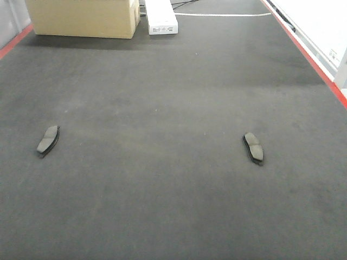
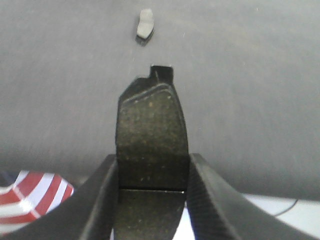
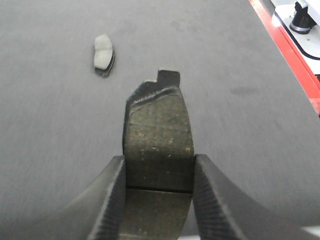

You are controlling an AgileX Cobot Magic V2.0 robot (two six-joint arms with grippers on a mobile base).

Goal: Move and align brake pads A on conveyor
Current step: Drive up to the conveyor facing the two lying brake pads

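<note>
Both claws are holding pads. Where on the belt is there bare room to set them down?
The wide middle of the belt, between the left pad and right pad, is bare, as is the near strip. The only clutter is the far edge: cardboard box and white unit.

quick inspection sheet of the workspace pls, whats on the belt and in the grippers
surface: wide matte dark grey felt-like conveyor with red edge strips, bare apart from the pads
job's things: two small flat dark grey brake pads lie on the belt, left and right, far apart; two more are held
clutter: tan cardboard box and white device at far end
grippers: left gripper shut on a pad; right gripper shut on a pad
cables: dark cable behind the device
surroundings: white frame along the right edge
</note>
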